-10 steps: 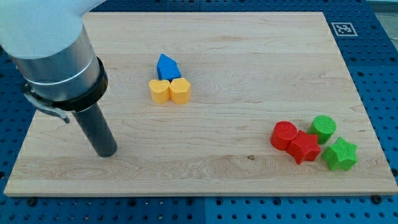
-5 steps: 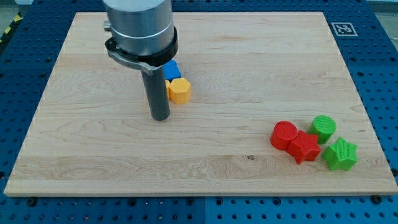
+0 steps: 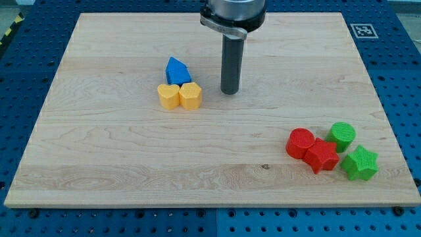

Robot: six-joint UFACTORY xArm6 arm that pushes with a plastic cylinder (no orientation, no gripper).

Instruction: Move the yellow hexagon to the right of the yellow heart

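The yellow plastic hexagon block (image 3: 191,96) sits on the wooden counter (image 3: 131,164), touching the right side of the yellow plastic heart block (image 3: 168,96). A blue plastic triangle and cube sit just above them. My tip (image 3: 229,91) stands near the hexagon's right, not touching. There are no jaws, only a dark rod.

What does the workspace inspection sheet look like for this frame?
Surface: wooden board, a printed marker beside its top right corner.
Job's things: yellow hexagon touching the right side of the yellow heart.
Clutter: blue triangle and cube just above the yellow pair; red cylinder, red star, green cylinder and green star clustered at lower right.
Grippers: none; my tip sits right of the hexagon, apart from it.
Cables: nothing seen.
Surroundings: blue perforated table.
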